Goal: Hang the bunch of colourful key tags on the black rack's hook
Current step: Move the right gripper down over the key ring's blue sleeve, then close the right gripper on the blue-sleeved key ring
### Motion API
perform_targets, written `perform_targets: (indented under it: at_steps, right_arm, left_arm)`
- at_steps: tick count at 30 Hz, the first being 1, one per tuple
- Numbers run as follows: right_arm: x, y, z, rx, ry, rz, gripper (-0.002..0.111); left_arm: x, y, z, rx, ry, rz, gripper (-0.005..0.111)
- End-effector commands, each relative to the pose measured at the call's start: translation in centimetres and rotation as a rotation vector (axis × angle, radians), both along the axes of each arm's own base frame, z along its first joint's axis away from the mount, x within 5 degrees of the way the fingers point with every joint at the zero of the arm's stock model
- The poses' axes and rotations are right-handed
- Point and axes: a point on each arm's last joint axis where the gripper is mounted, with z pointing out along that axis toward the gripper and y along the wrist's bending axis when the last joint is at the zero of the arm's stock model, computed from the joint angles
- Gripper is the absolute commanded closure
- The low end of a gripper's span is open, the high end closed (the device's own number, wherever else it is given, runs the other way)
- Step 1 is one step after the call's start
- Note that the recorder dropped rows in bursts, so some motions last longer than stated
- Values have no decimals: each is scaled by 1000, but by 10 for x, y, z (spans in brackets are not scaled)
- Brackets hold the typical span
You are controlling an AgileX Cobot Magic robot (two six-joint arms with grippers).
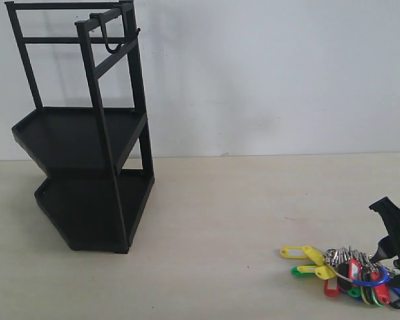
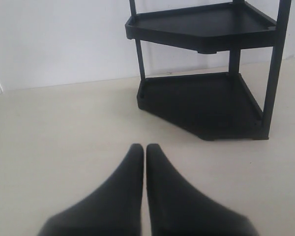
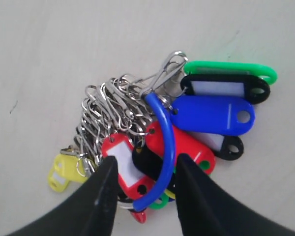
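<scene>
Nothing hung: the colourful key tag bunch [image 1: 350, 270] lies on the tabletop [image 1: 220, 233], well apart from the black rack [image 1: 87, 167]. The hook [image 1: 112, 37] is bare; the right claw [image 3: 146, 162] is apart astride the blue sleeve [image 3: 167, 132], the left claw [image 2: 145, 147] together.

A pale cream tabletop [image 1: 220, 220] fills the near part of the scene, matte, with a faint streaky grain. At the far side stands a plain white wall [image 1: 273, 73], meeting the tabletop in a straight seam across the whole width. A tiny dark speck [image 1: 224, 155] sits on that seam near the middle. A short dark fleck [image 3: 13, 107] marks the tabletop in the right wrist view.
</scene>
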Motion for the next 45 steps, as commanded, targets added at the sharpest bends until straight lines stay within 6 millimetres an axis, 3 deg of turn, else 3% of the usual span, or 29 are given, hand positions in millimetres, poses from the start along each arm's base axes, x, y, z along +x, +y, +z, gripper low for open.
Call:
perform_targets:
  at_steps: [1,6,16,23,34,45]
  right_arm:
    - [1,1,-6,9,26,12,71]
    - [1,1,-25,12,94,23,71]
    - [4,-3,-24,-46,64,43,72]
    - [17,-2,-14,-20,34,61,72]
    - [18,2,-30,27,103,75,72]
    - [19,1,-30,19,99,75,73]
  left_arm:
    - [0,0,1,-4,-11,-2,102]
    - [0,0,1,-4,-11,-2,102]
    - [0,0,1,-4,-9,-2,102]
    - [0,0,1,-4,-9,-2,102]
    - [0,0,1,-4,-9,-2,102]
    - [0,0,1,-4,-9,-2,102]
